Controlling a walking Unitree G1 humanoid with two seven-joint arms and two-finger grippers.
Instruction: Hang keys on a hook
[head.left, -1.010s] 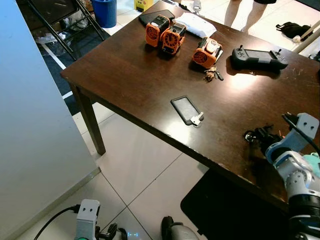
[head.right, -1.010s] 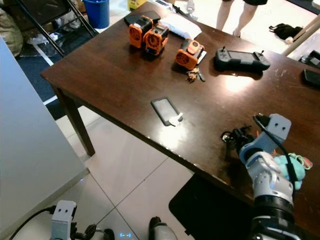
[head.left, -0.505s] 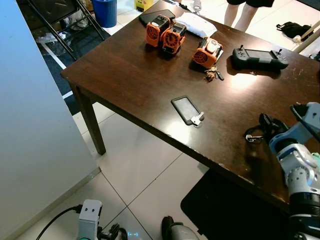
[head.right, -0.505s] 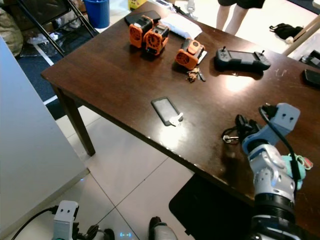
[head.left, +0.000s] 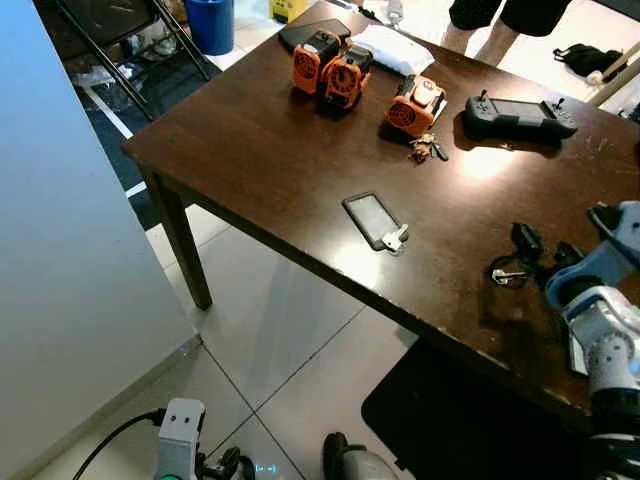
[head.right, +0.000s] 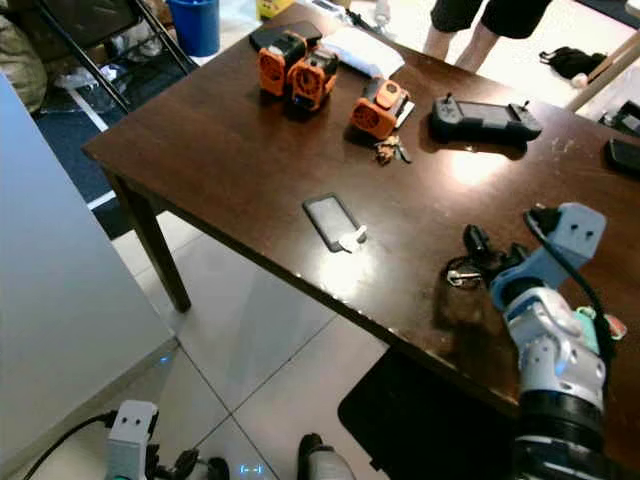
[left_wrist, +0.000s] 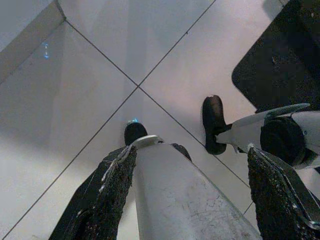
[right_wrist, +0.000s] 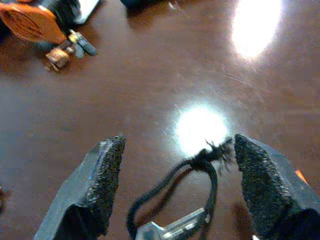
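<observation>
A bunch of keys lies on the dark wooden table beside an orange battery pack; the right wrist view shows the keys far ahead. My right gripper hovers low over the table's right side, open, its fingers spread wide. A black cord loop with a silver clip lies on the table between them, untouched. My left gripper hangs open by the floor.
A black phone lies near the table's front edge. Two orange battery packs, a white bag and a black controller sit at the back. A person's legs stand beyond the table. A white wall rises on my left.
My right gripper has risen a little and spread its fingers, leaving the cord loop on the table. The person behind the table has shifted.
</observation>
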